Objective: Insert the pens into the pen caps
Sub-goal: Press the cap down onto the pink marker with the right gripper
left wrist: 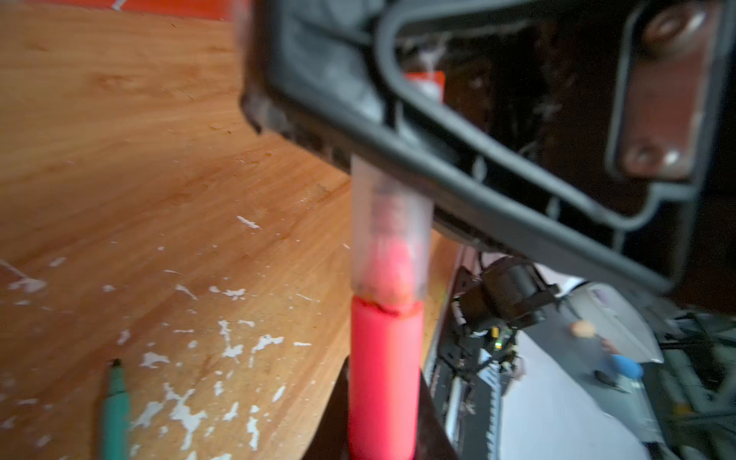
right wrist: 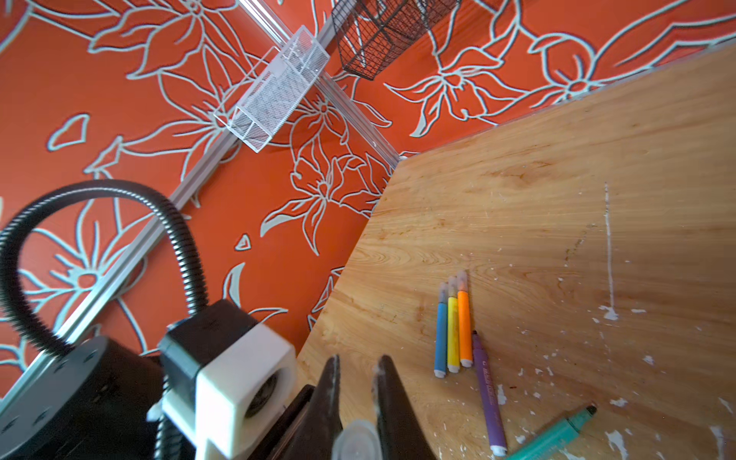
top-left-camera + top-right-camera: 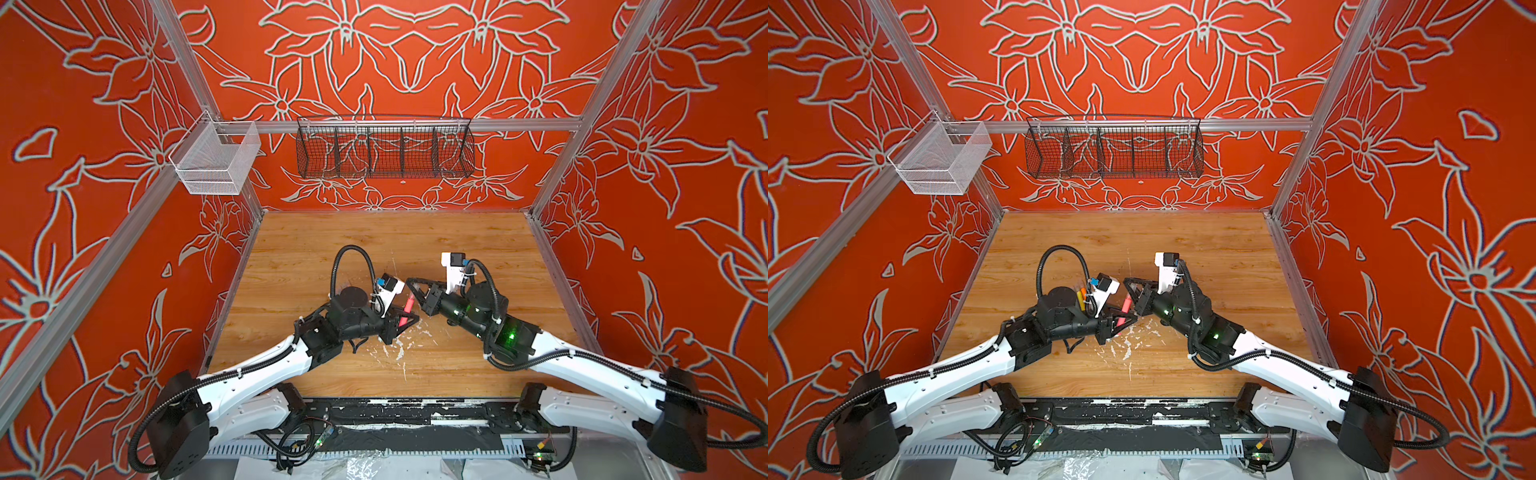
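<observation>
My left gripper (image 3: 404,323) (image 1: 384,398) is shut on a pink pen (image 3: 407,306) (image 3: 1124,309) (image 1: 384,378), held upright-tilted above the table. A clear pen cap (image 1: 390,231) (image 2: 356,440) sits over the pink pen's tip. My right gripper (image 3: 409,282) (image 2: 356,360) is shut on that cap, which lies deep between its fingers (image 1: 438,159). On the table lie blue (image 2: 441,330), yellow (image 2: 453,330) and orange (image 2: 464,326) pens side by side with clear caps on. A purple pen (image 2: 488,394) and a green pen (image 2: 557,434) (image 1: 115,406) lie uncapped beside them.
White flecks (image 3: 399,349) are scattered on the wooden table (image 3: 374,249) under the grippers. A white mesh basket (image 3: 216,162) hangs on the left rail and a black wire basket (image 3: 384,151) on the back rail. Orange patterned walls close in three sides.
</observation>
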